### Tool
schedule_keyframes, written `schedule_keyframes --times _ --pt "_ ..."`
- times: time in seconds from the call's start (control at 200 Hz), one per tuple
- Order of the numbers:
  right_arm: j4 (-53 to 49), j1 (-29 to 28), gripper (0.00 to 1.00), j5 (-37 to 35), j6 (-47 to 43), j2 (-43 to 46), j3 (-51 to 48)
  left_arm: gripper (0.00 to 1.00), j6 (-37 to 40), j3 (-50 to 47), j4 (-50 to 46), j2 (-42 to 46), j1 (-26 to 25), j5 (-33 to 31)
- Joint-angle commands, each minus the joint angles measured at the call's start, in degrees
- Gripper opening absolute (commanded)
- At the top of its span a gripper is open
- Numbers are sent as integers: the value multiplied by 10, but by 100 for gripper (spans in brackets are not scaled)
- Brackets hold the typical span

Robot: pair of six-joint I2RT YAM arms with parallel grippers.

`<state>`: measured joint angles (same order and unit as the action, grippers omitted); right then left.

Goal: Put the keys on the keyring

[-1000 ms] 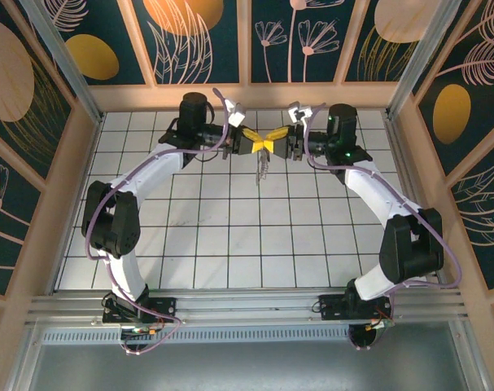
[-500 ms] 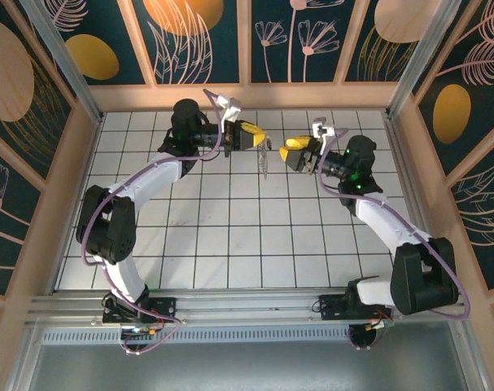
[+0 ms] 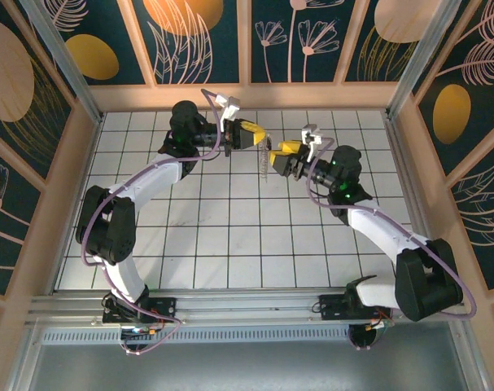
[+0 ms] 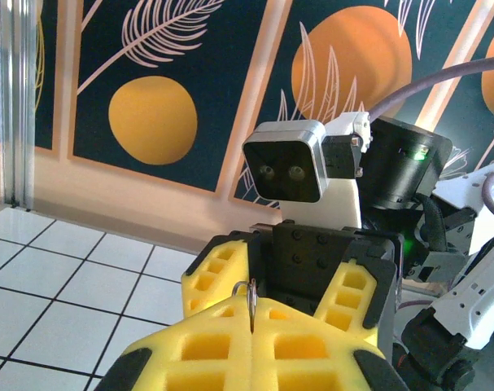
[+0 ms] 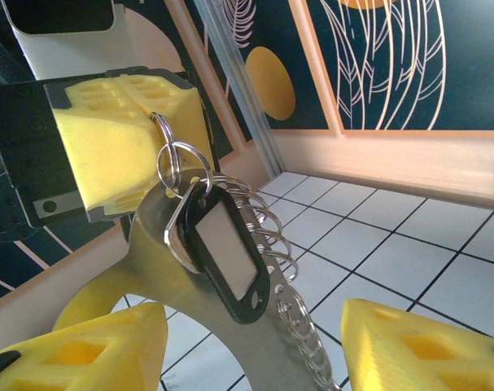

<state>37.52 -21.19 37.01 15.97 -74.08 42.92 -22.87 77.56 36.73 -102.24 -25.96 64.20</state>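
- In the upper middle of the overhead view, above the white tiled surface (image 3: 230, 236), the left tool (image 3: 261, 137) and the right tool (image 3: 279, 151) face each other tip to tip; they are near one another but apart.
- The left tool is clamped on the keyring (image 3: 266, 161); the bundle dangles below its yellow tips, just left of the right tool.
- At the upper left of the right wrist view, the left tool (image 5: 153, 122) pinches a small metal ring (image 5: 172, 159) between its yellow foam pads; a second ring is linked through the first.
- Below the rings, in the middle of that frame, hangs a flat grey metal plate; a black-framed tag (image 5: 226, 252) with a pale insert lies in front of it; a silvery wire coil (image 5: 291, 277) runs down to the right of the tag, toward the lower edge.
- The right tool (image 5: 255, 326) stands wide and holds nothing; its yellow fingers (image 5: 84, 346) sit in the lower left and lower right corners, and the plate and coil hang between them; whether either finger touches them cannot be told.
- At the lower middle of the left wrist view, the left tool (image 4: 251, 326) has its pads pressed together; a thin arc of the ring sticks up out of the seam; just behind, the right tool (image 4: 291, 281) shows its spread yellow fingers, with its camera housing above them.
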Motion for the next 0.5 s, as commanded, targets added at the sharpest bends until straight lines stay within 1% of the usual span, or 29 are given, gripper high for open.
schedule_keyframes --times 0.0,0.31,0.42,0.496 --pt "15 -11 59 -20 -21 -10 33 0 -9 -2 30 20 -6 3" --pt "5 -14 56 -21 -31 -39 68 0 -11 -2 32 20 -9 0" --pt "-2 -15 49 -14 -36 -42 71 0 -15 -4 37 20 -9 -2" --pt "-10 -17 38 -8 -42 -41 69 0 -20 -4 43 20 -9 -6"
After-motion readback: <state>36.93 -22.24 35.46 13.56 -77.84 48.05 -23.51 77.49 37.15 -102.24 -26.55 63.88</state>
